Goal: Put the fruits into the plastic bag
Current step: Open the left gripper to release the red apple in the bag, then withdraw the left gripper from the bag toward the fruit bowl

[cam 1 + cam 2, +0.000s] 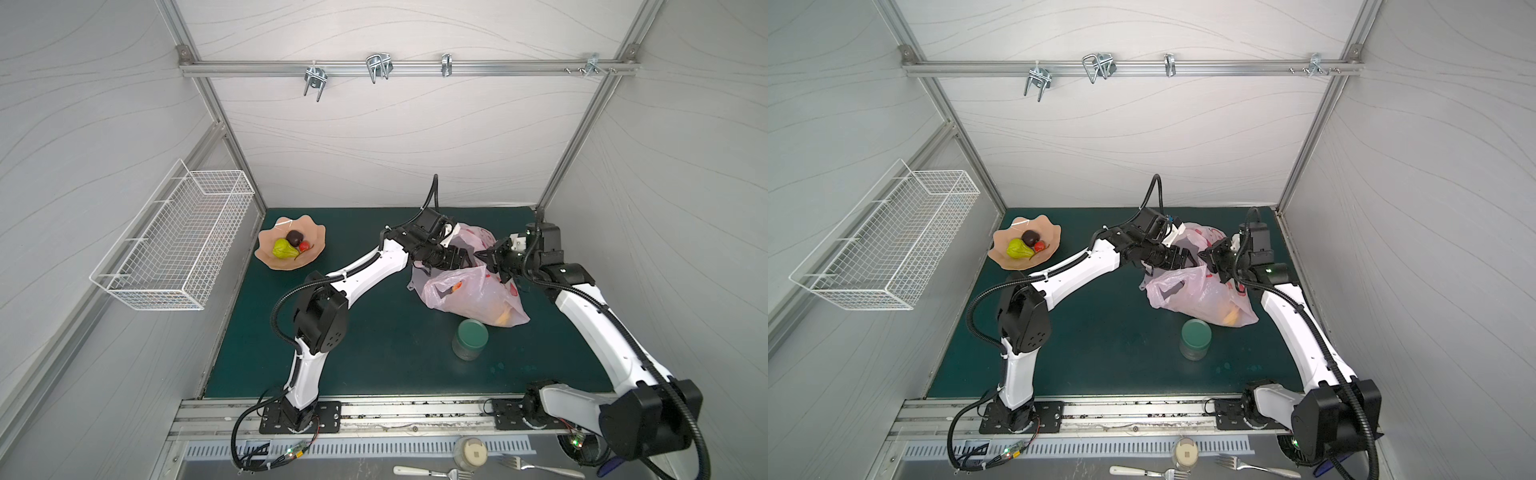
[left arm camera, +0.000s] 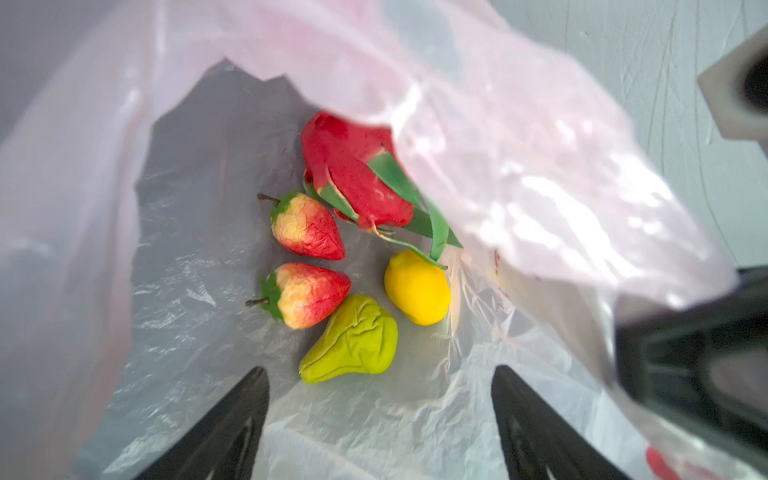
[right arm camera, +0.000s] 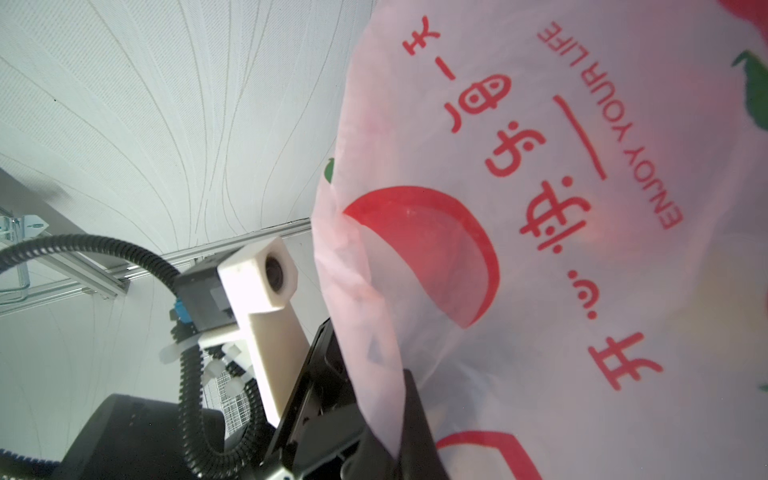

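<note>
Right gripper point(image 1: 485, 257) pinches open the plastic bag point(image 1: 469, 297); left gripper point(image 2: 380, 415) gapes empty inside it, likely due next at the dish point(image 1: 318, 243) for remaining fruits point(image 1: 286, 248).

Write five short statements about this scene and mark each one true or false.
1. Two strawberries lie in the bag. True.
2. The dish is empty. False: it holds a green fruit, a dark fruit and a cherry.
3. The left gripper holds the lemon. False: its jaws stand open and empty; the lemon lies loose in the bag.
4. The right gripper is shut on the bag. True.
5. The jar lies on its side. False: it stands upright.
</note>
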`<state>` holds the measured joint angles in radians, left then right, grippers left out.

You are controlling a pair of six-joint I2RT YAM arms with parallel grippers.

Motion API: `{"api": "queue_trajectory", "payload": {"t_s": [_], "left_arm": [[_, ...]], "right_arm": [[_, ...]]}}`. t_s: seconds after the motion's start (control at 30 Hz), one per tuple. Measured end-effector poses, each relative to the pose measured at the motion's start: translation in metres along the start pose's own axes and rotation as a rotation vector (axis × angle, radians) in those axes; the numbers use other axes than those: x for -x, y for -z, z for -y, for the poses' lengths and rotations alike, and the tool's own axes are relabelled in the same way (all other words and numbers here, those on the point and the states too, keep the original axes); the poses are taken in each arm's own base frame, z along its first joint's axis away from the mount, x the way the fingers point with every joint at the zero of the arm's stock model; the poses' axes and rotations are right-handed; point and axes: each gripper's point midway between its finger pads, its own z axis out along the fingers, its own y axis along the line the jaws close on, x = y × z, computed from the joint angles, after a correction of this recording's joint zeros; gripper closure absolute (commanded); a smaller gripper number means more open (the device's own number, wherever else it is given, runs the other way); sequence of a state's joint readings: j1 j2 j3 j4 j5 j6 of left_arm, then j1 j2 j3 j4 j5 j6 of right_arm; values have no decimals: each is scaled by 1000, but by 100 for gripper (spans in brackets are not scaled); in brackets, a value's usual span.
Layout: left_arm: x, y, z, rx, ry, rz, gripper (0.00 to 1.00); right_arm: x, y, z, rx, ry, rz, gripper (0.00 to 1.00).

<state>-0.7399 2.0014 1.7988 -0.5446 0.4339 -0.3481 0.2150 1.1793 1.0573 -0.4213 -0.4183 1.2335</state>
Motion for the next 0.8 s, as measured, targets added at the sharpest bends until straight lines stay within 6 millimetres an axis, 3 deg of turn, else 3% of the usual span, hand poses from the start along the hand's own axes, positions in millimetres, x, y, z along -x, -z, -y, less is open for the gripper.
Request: {"api": "queue_trajectory", "payload": {"t_s": [0.33, 0.6, 0.8], "left_arm": [[-43, 28, -15, 46, -21, -57, 14], [-34, 56, -21, 67, -37, 1, 14], [-46, 72, -37, 98, -22, -11, 14]], "right_arm": [[0, 0, 0, 0, 0, 0, 100], [0, 0, 0, 0, 0, 0, 100], [0, 0, 0, 0, 0, 0, 100]]}}
